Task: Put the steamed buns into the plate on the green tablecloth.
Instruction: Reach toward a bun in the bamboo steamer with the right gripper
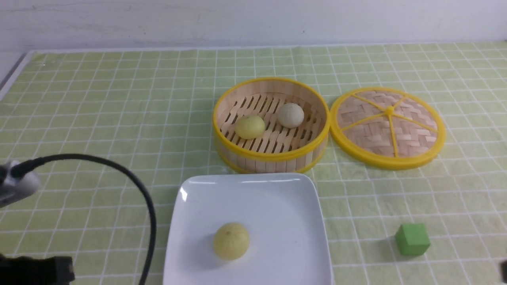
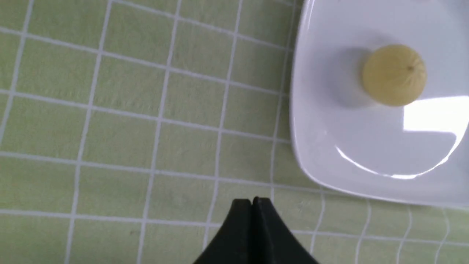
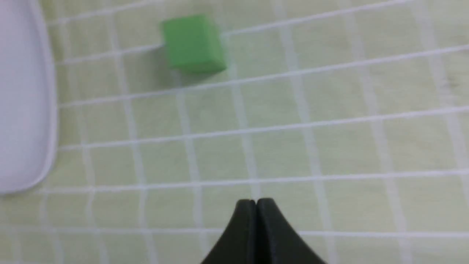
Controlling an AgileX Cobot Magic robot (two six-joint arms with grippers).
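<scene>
Pale yellow, domed steamed bun (image 1: 231, 241)

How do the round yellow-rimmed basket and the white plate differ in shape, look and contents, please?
The basket is round, while the plate is square with rounded corners. The basket is slatted bamboo with a yellow rim, whereas the plate is smooth, glossy white. The basket holds two buns, one pale yellow and one off-white; the plate holds a single pale yellow bun. Both rest on the green tablecloth.
</scene>
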